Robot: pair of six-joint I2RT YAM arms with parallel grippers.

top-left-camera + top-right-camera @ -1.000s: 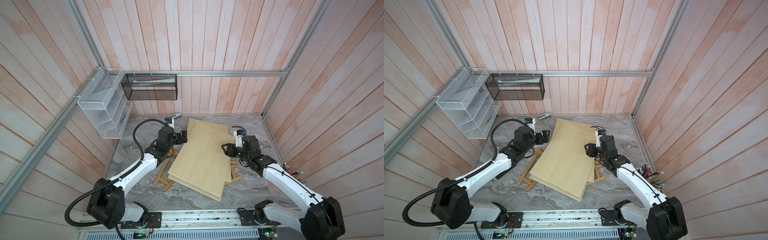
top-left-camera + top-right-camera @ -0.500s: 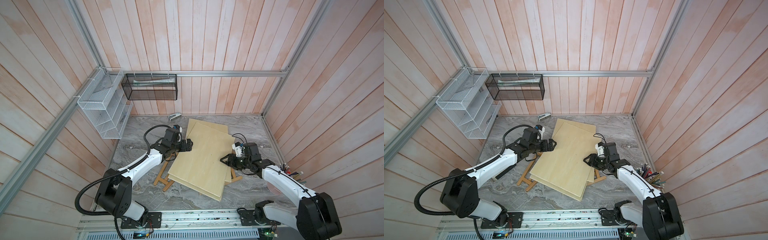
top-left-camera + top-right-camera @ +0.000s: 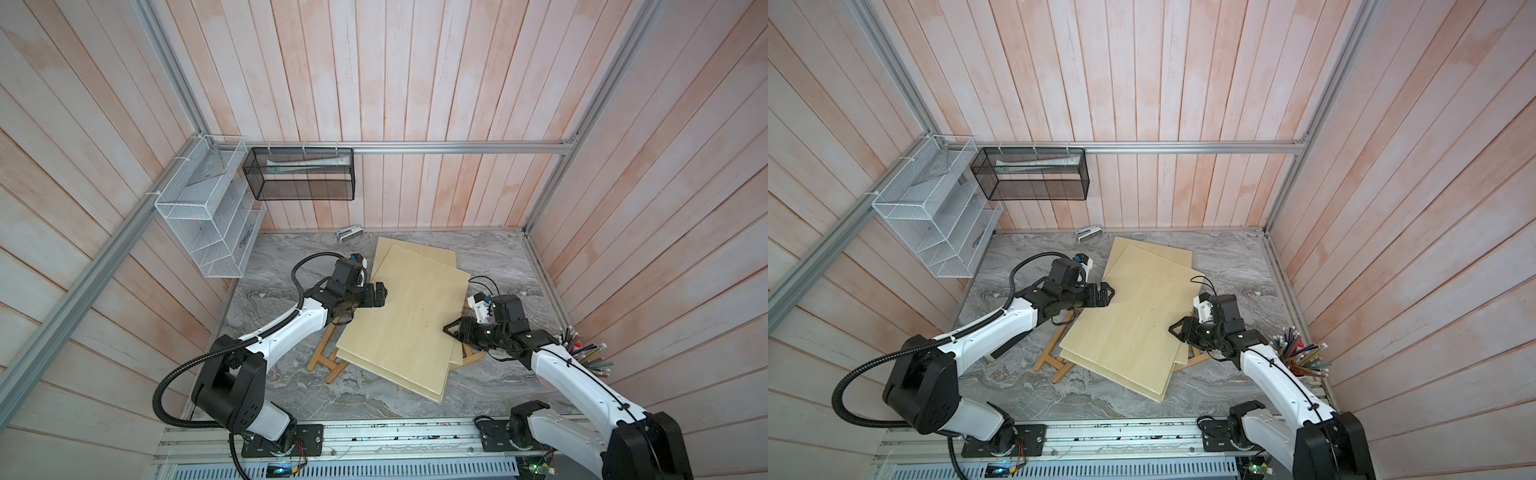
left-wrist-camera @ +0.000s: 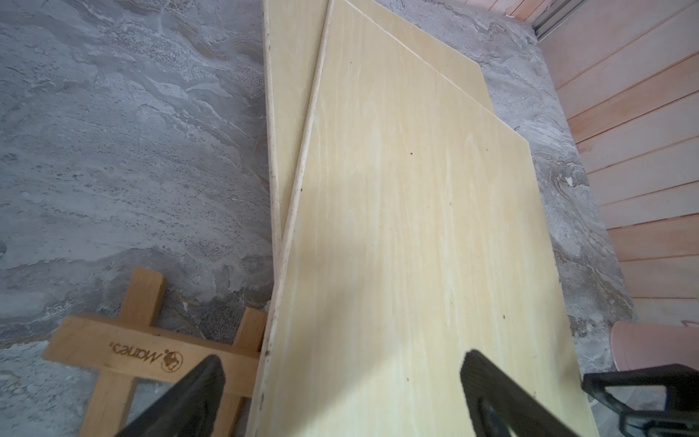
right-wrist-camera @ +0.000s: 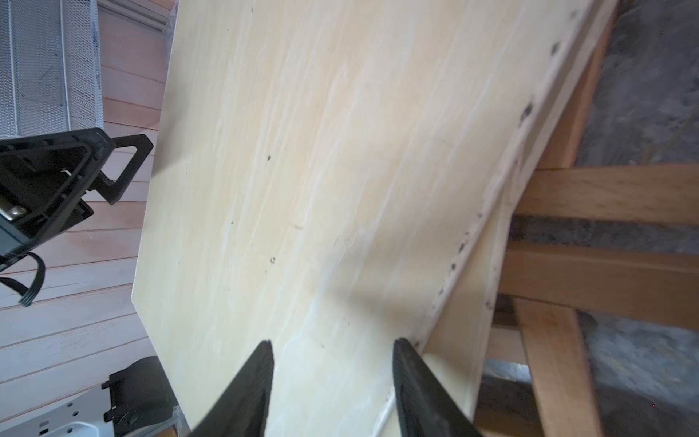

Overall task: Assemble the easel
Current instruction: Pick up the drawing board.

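Observation:
Two pale plywood boards lie stacked and skewed on the flat wooden easel frame (image 3: 328,362) in both top views. The upper board (image 3: 407,324) covers most of the lower board (image 3: 419,251). My left gripper (image 3: 380,293) is open wide at the upper board's left edge. In the left wrist view the gripper (image 4: 340,363) has one finger (image 4: 210,378) over the easel (image 4: 125,352) and the other over the board (image 4: 416,227). My right gripper (image 3: 451,330) is at the board's right edge. Its jaws (image 5: 333,346) stand partly open over the board (image 5: 321,170), holding nothing.
A cup of coloured pencils (image 3: 586,357) stands by the right wall behind my right arm. A white mesh rack (image 3: 208,224) and a black mesh basket (image 3: 303,174) hang on the walls. A small white object (image 3: 348,233) lies at the back edge of the marble table (image 3: 291,257).
My left gripper has come down and toward the front to the upper board's left edge. My right gripper has slid toward the front along the board's right edge. The boards have not moved.

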